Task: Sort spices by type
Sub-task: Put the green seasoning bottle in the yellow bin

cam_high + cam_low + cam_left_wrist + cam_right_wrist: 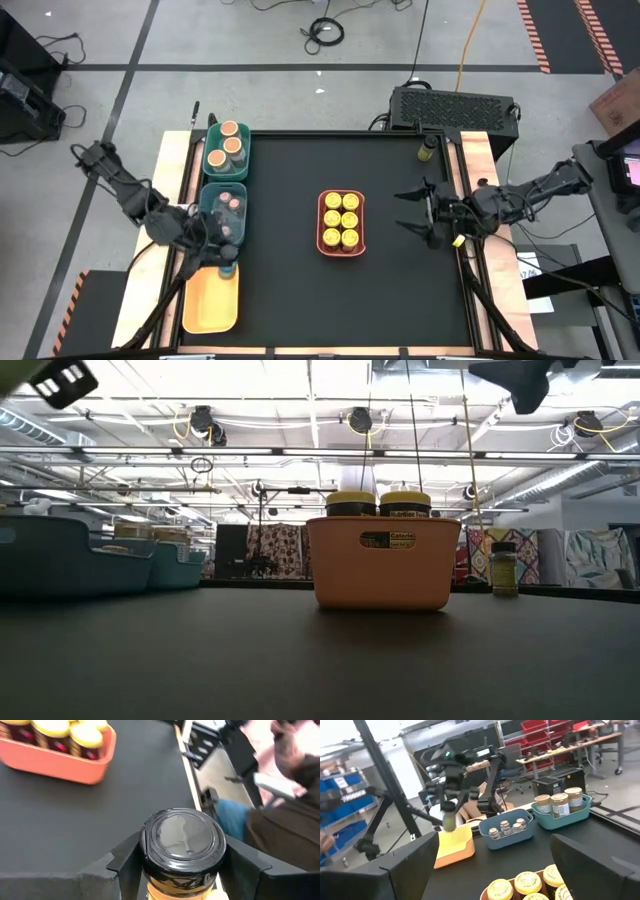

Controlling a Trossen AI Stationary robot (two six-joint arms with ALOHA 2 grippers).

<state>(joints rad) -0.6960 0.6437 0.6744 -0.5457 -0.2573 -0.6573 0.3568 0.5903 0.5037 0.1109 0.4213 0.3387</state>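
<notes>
My left gripper [226,262] is shut on a spice jar with a black lid [182,837], at the far end of the yellow tray [210,300] and above it. The coral tray [340,222] mid-table holds several yellow-lidded jars [341,219]. The green tray [228,150] holds tan-lidded jars, and the teal tray [223,208] holds small pinkish-lidded ones. One more dark-lidded jar [428,148] stands on its base at the far right of the table. My right gripper [402,210] stands open right of the coral tray, with nothing between its fingers. My left gripper pinches the jar's round sides just under the lid [150,870] between its two fingers [125,867], one on either side. The fingers slant down from the table's left side. The jar is upright, lid up, clear of the yellow tray [452,845] below it.
The two filled trays and the yellow tray line the table's left side. Bare black tabletop [290,180] lies between them and the coral tray. A grey box [455,105] stands behind the far right corner. A person's sleeve [280,825] shows beyond the table edge.
</notes>
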